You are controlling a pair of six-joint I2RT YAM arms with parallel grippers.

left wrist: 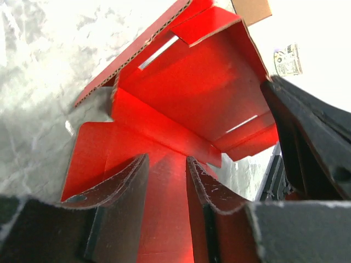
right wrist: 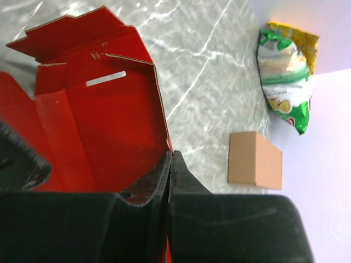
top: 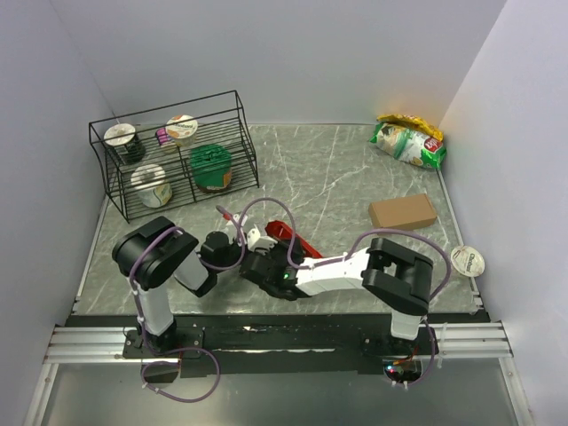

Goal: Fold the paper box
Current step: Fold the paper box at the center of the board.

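One red paper box (right wrist: 109,126); snack bag (right wrist: 282,82) label apparently unreadable

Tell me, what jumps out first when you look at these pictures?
The bright red paper box, half open at the near middle of the table, grabs the eye. The right gripper pinches one wall of it, while the left gripper sits open over another panel. After that comes the green snack bag in the far right corner.
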